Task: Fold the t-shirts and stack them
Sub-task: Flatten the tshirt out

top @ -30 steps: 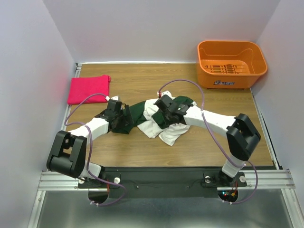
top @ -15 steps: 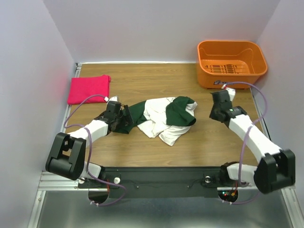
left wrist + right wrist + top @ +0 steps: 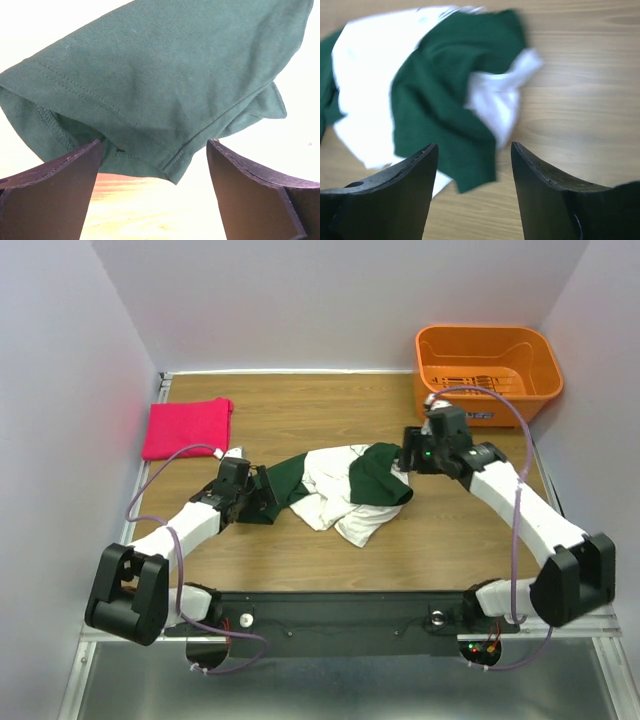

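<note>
Left pincer (image 3: 154, 145) agape at green sleeve (image 3: 150, 75), right pincer (image 3: 473, 145) parted, unladen, beside white-green tee (image 3: 330, 480), orange basket (image 3: 450, 400) behind

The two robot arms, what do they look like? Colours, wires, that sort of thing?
The left arm and right arm match: white tube-like links between chunky black joints, each with a thin purple cable looping alongside. Each ends in a black wrist with two flat, wedge-shaped black jaws. No lettering is readable.
</note>
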